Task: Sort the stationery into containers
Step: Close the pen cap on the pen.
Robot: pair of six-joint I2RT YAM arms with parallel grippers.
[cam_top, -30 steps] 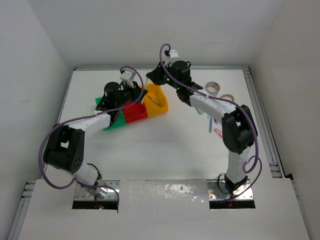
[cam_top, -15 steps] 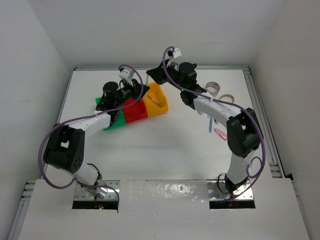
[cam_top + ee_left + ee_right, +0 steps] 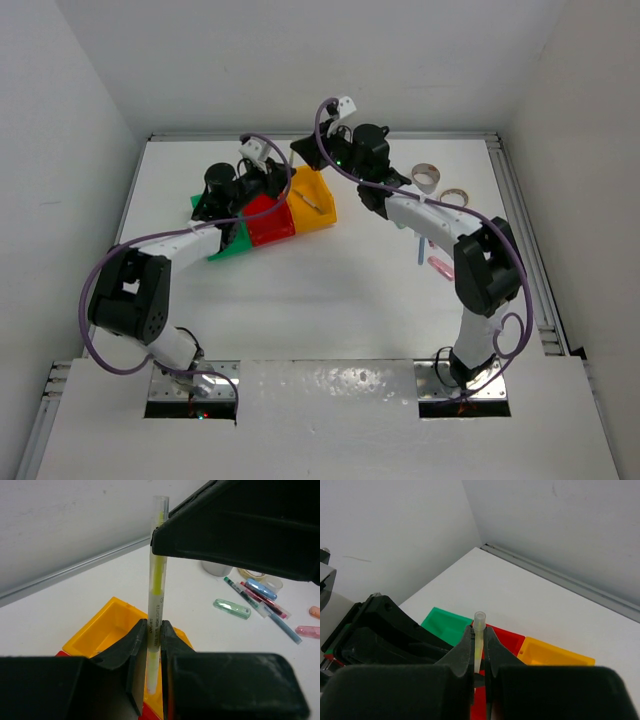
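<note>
Left pincer (image 3: 154, 645) and right pincer (image 3: 479, 652) both clamped tight on one upright highlighter (image 3: 157, 590), above where the red bin (image 3: 270, 225) meets the yellow bin (image 3: 322, 192). Yellow bin holds a pale pen-like item (image 3: 308, 206). Green bin (image 3: 232, 245) partly hidden by the left arm.

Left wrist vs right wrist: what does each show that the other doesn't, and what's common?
Only left wrist: loose stationery lying on the table beyond the bins, namely a pale-green stick, a blue stick, a pink stick, thin pens and a tape roll.
Only right wrist: the green bin, at the end of the row next to the red bin.
Both: the highlighter, upright over the bins and pinched by each camera's own fingers, left gripper and right gripper, plus the yellow bin.
</note>
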